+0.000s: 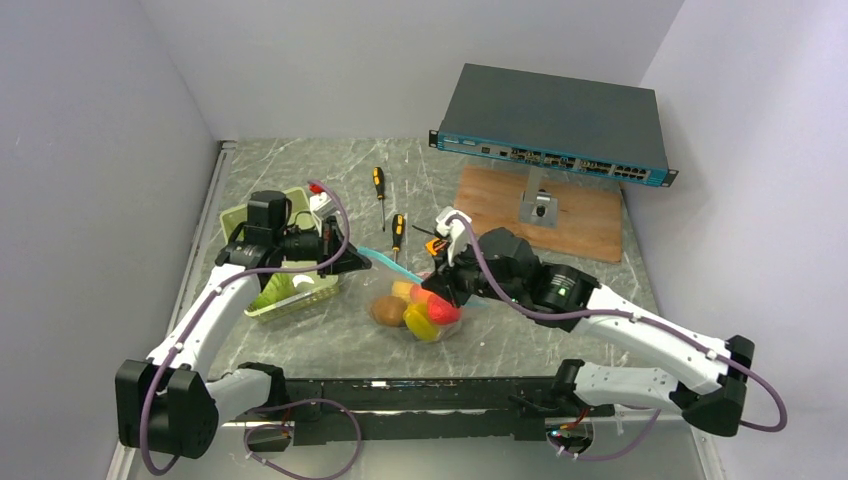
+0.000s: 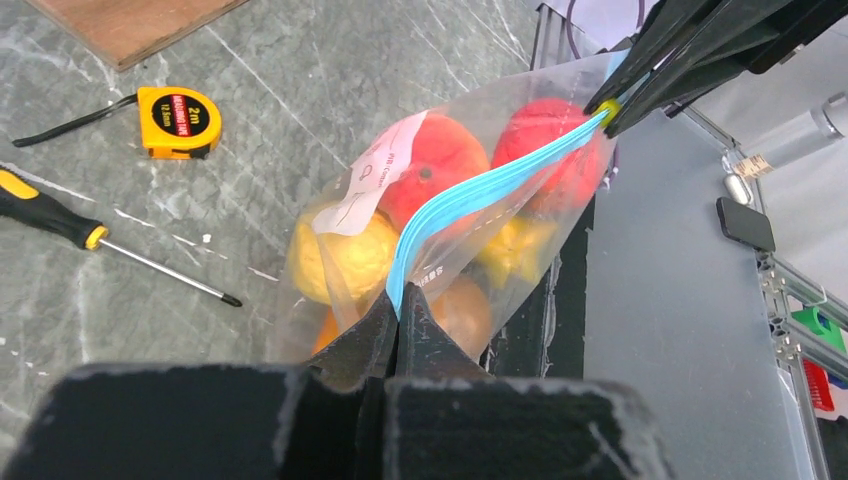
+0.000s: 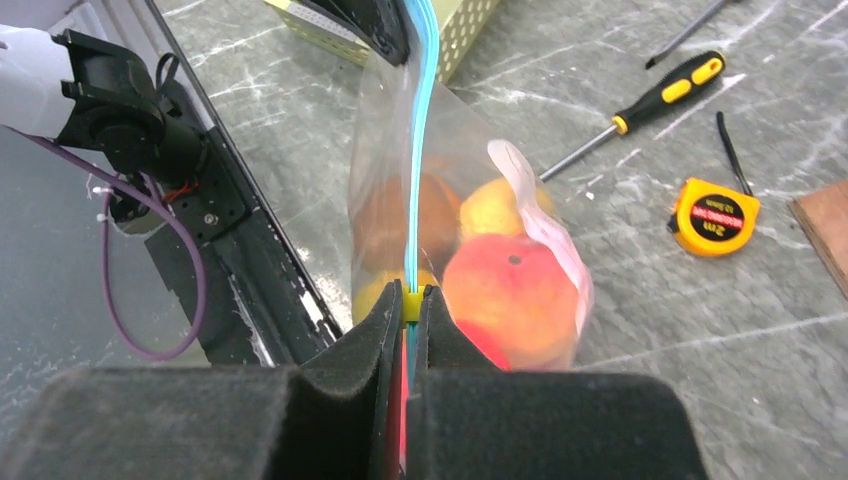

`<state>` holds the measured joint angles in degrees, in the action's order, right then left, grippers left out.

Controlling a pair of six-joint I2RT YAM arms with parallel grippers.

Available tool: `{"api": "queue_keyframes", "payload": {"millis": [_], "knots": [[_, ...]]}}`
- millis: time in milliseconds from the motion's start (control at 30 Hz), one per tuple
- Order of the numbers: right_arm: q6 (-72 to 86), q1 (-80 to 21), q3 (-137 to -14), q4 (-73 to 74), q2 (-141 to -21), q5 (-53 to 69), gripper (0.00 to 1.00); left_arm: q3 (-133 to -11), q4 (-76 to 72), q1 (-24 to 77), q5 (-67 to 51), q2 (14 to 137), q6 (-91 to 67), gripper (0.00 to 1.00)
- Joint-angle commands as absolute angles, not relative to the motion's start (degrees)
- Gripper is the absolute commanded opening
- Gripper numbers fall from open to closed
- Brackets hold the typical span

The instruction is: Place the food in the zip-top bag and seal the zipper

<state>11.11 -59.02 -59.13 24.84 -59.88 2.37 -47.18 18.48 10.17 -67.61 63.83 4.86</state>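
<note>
Top view: my left tool (image 1: 363,262) and right tool (image 1: 443,288) hold the zip-top bag (image 1: 432,325) stretched between them over the worktop (image 1: 330,345), food (image 1: 388,310) inside

Left wrist: left tool pressed shut on the zipper (image 2: 480,188), which runs ahead to the right tool

Right wrist: right tool pinching the zipper at its yellow tab (image 3: 412,303), food just right of it

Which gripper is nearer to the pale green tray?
Left. The left gripper is shut on the zipper just beside the pale green tray; the right gripper grips the zipper's other end, farther away.
</note>
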Motion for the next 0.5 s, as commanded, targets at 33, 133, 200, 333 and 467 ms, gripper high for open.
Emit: {"api": "queue_keyframes", "payload": {"millis": [33,133,200,333,467], "knots": [[11.49,-59.01,-58.01,30.28,-52.12,-2.32,0.00,-48.19,18.25,6.74,-60.73,63.44,5.84,0.00],[12.10,-58.99,-56.63,31.69,-49.50,-3.47,0.00,-48.35,18.66,6.38,-60.51,63.71,6.03,0.00],[12.45,-58.97,-56.07,32.63,-48.38,-4.02,0.00,-48.38,18.74,6.21,-60.01,63.72,5.99,0.00],[13.04,-58.99,-55.28,34.30,-46.77,-4.81,0.00,-48.65,19.63,5.77,-59.17,64.05,6.41,0.00],[13.78,-58.97,-55.28,36.32,-45.40,-5.01,0.00,-48.60,19.57,5.41,-59.07,64.11,6.46,0.00]]}}
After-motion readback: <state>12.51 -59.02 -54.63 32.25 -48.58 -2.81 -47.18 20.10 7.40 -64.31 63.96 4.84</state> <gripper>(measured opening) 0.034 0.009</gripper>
